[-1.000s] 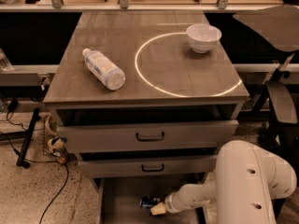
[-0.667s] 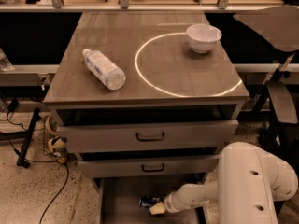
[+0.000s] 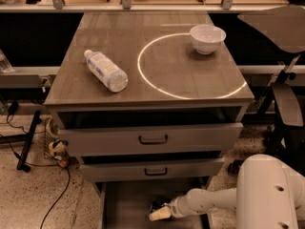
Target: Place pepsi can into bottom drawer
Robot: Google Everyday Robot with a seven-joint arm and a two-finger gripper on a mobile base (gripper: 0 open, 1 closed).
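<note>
**Bottom drawer** [image 3: 126,202]: pulled out, lowest in the cabinet. It is a shallow grey-brown tray. Its front is cut off by the lower frame edge and its back runs under the drawer above. The floor is bare to the left of the can, and the right part is covered by the arm.

**Gripper** [image 3: 158,215]: pale cream tip, low inside the bottom drawer, right of centre, pointing left. Whether it is open or closed, or has hold of the can, cannot be told.

**Pepsi can** [image 3: 155,206]: a small dark shape in the bottom drawer, directly at the gripper tip on its far side and partly hidden by it. Its long axis and heading are too hard to make out.

**Robot arm** [image 3: 209,202]: a white forearm reaching in from the right. The bulky white housing at lower right is cut off by the frame.

**Middle drawer** [image 3: 190,168]: dark handle, slightly out.

**Top drawer** [image 3: 95,140]: dark handle, standing out a little, with a dark gap above it.

**Cabinet top** [image 3: 190,75]: flat wood-grain surface.

**Water bottle** [image 3: 107,71]: clear, lying on its side at the left, with its long axis running back-left to front-right.

**Light ring** [image 3: 138,66]: a bright circle across the right half of the top.

**White bowl** [image 3: 207,36]: upright at the back right, on the ring's far arc.
</note>
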